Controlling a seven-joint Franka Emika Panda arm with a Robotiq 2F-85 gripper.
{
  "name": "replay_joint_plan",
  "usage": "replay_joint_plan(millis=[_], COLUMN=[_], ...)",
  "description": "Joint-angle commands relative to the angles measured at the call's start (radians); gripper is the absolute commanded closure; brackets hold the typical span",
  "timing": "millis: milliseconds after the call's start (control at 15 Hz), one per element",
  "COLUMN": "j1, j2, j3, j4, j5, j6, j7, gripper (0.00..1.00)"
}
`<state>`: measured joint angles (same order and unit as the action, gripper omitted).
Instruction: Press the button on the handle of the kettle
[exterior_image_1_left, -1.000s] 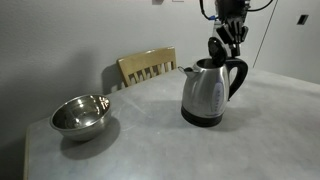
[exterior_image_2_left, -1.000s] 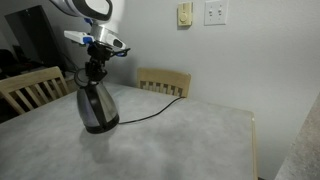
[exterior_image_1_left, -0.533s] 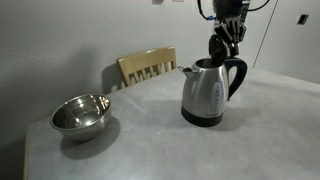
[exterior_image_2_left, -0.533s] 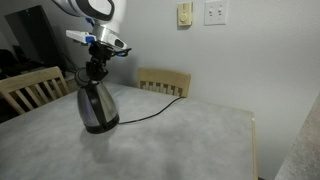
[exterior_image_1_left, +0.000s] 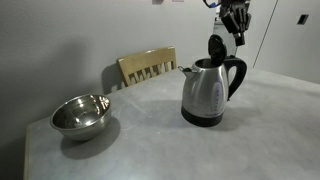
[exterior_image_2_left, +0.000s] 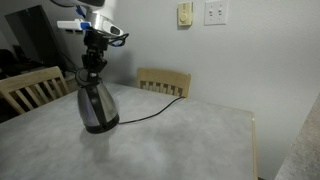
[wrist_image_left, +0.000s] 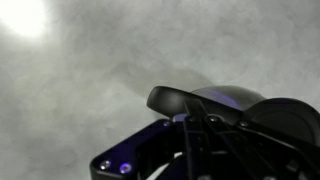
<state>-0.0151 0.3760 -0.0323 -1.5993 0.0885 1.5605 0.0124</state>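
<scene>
The brushed steel kettle (exterior_image_1_left: 205, 95) stands on the table, and it also shows in the other exterior view (exterior_image_2_left: 97, 108). Its black lid (exterior_image_1_left: 217, 46) stands tilted up and open. The black loop handle (exterior_image_1_left: 239, 76) faces away from the spout. The button at the handle's top is too small to make out. My gripper (exterior_image_1_left: 236, 22) hangs just above the lid and handle top, apart from them, with its fingers together and empty. In the wrist view the fingers (wrist_image_left: 190, 135) point down at the kettle's handle.
A round steel bowl (exterior_image_1_left: 80, 115) sits at the table's edge. A wooden chair (exterior_image_1_left: 148, 67) stands behind the table. In an exterior view a black cord (exterior_image_2_left: 150, 112) runs from the kettle past another chair (exterior_image_2_left: 165, 82).
The gripper has risen from the top of the kettle's handle and now hangs higher. The kettle has not moved and its lid stays up.
</scene>
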Motion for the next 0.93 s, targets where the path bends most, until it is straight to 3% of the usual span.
replay_joint_plan(millis=[0, 333, 400, 533, 867], j1=[0.001, 0.005, 0.005, 0.006, 0.000], j2=[-0.094, -0.155, -0.164, -0.179, -0.208], j3=[0.009, 0.014, 0.015, 0.017, 0.019], j4=[-0.086, -0.124, -0.131, -0.143, -0.173], j5=[-0.042, -0.067, -0.069, -0.068, -0.037], j6=[0.048, 0.067, 0.072, 0.082, 0.114], j7=[-0.043, -0.079, -0.084, -0.087, -0.097], gripper=[1.00, 1.00, 0.74, 0.69, 0.32])
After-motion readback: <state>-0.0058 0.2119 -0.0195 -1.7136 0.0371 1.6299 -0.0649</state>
